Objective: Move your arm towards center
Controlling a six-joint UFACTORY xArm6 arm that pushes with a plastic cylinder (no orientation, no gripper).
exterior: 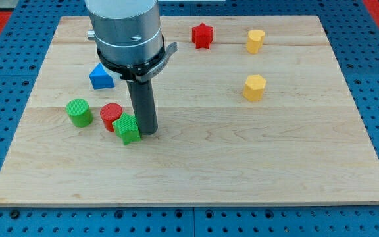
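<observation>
My tip (148,133) sits bare on the wooden board (196,171), clamping nothing — touching the green star (128,128), red cylinder (110,116) just beyond. Centre lies to the view's right; any leftward drift shoves that star — I should head cleanly right.

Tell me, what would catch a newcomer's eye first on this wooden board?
First the big silver arm dropping in from the view's top, ending in a dark rod whose tip sits left of centre, right beside a green block and a red cylinder. A green cylinder and a blue block lie nearby on the left. On the view's upper right are a red star and two yellow blocks.
</observation>
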